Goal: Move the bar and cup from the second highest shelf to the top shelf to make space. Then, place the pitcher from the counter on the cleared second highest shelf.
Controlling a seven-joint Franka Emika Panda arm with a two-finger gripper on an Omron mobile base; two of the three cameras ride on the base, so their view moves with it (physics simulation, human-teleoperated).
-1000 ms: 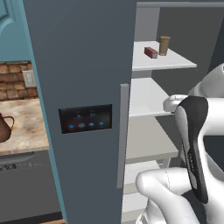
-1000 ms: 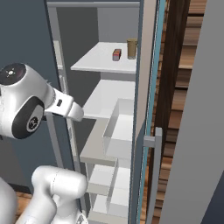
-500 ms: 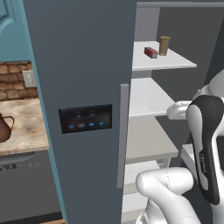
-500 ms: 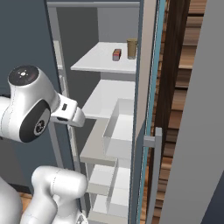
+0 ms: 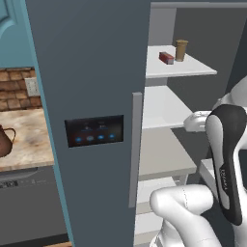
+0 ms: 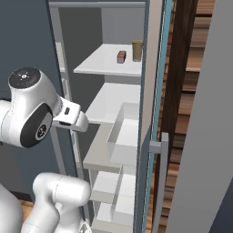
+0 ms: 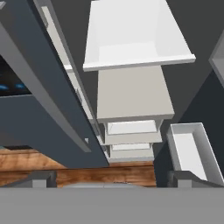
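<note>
1. While the pitcher (image 5: 5,141) waited far left on the counter (image 5: 29,140), handle to its right, nothing yet made room for it.
2. Right of that, the bar (image 5: 166,58) lay flat on the second highest shelf (image 5: 193,67), long axis running back-left to front-right, the upright cup (image 5: 181,49) just beside it.
3. With the gripper (image 7: 111,177) wide open and empty, a careless reach for the bar probably risked toppling the cup.

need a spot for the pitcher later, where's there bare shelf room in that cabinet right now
The shelf below the one holding the bar and cup looks bare, as does the grey slab under it. The bar and cup stand near the middle of their shelf; its front is free.
</note>
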